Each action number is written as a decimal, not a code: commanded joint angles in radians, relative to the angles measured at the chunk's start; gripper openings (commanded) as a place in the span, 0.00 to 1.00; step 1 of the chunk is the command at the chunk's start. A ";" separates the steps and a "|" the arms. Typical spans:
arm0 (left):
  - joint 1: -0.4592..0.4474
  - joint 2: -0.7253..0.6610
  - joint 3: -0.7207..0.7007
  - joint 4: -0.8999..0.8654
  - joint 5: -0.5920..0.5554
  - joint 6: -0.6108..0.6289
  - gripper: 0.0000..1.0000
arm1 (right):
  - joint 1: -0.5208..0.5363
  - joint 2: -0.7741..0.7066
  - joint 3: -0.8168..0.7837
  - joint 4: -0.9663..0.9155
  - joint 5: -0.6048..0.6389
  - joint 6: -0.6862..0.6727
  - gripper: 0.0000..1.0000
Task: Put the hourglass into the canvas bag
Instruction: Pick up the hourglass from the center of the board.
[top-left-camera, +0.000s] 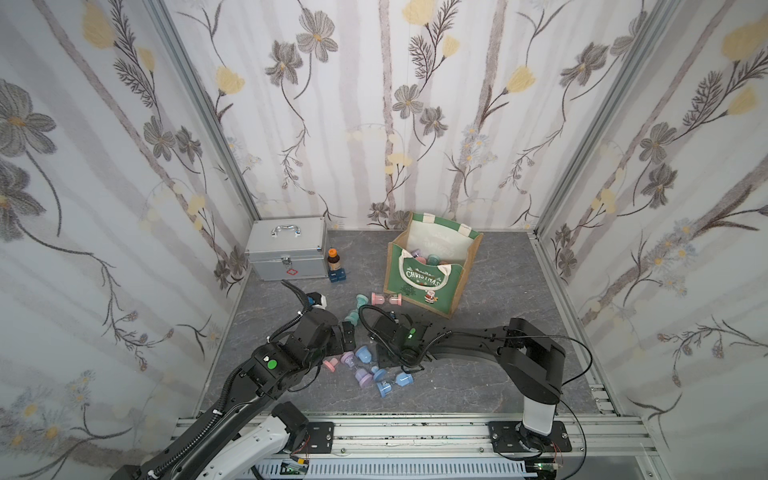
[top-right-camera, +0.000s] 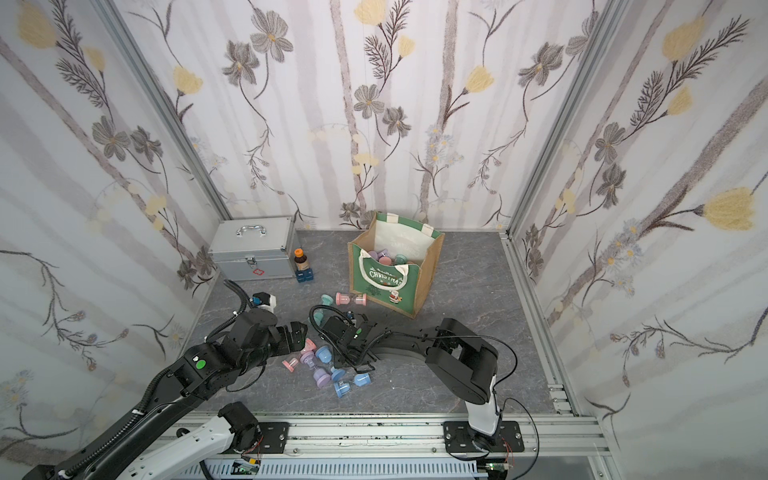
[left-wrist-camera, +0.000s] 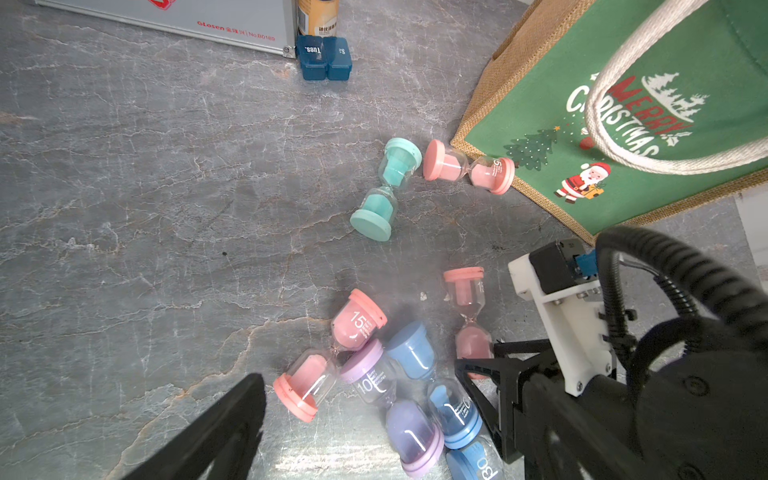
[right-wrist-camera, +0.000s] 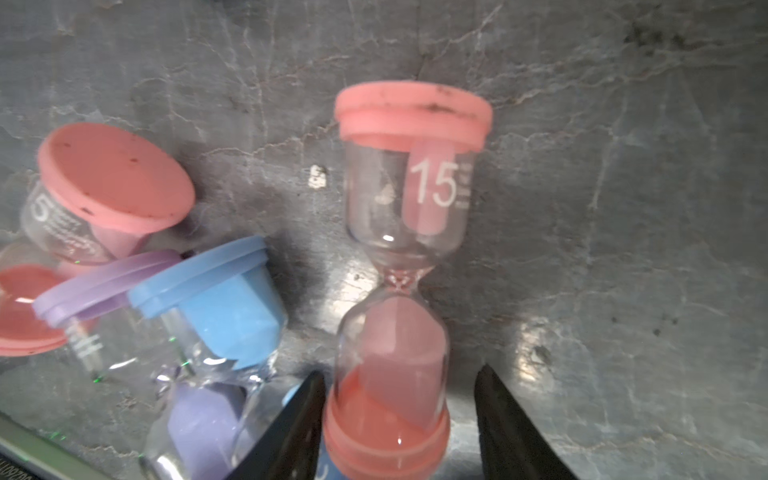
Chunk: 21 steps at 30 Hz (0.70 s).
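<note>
right gripper (right-wrist-camera: 400, 371) straddles but hasn't clamped the pink hourglass (right-wrist-camera: 403, 266) lying at 7 o'clock of the canvas bag (top-left-camera: 428, 286), left gripper (top-left-camera: 348, 333) wide open, so we'd centre on the near bulb, squeeze gently, lift clear of neighbours (right-wrist-camera: 216, 299).

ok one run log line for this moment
right gripper: open astride pink hourglass | left gripper: open, empty | canvas bag: upright, partly filled | step: pre-grasp

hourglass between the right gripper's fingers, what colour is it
The hourglass is pink, caps and sand alike; the right wrist view shows it best.
</note>
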<state>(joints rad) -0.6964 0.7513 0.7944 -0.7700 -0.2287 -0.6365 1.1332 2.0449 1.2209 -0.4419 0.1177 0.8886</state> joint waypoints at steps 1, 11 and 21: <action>0.002 0.000 -0.005 0.019 -0.002 -0.019 1.00 | -0.005 0.001 -0.008 -0.014 0.063 0.012 0.51; 0.002 0.008 0.002 0.021 -0.002 -0.012 1.00 | -0.015 0.034 0.000 -0.017 0.080 -0.003 0.40; 0.001 0.011 0.020 0.028 -0.003 -0.009 1.00 | -0.029 -0.050 0.006 -0.021 0.104 -0.028 0.27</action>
<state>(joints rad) -0.6964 0.7612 0.8013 -0.7578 -0.2211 -0.6361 1.1095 2.0216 1.2209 -0.4774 0.1883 0.8700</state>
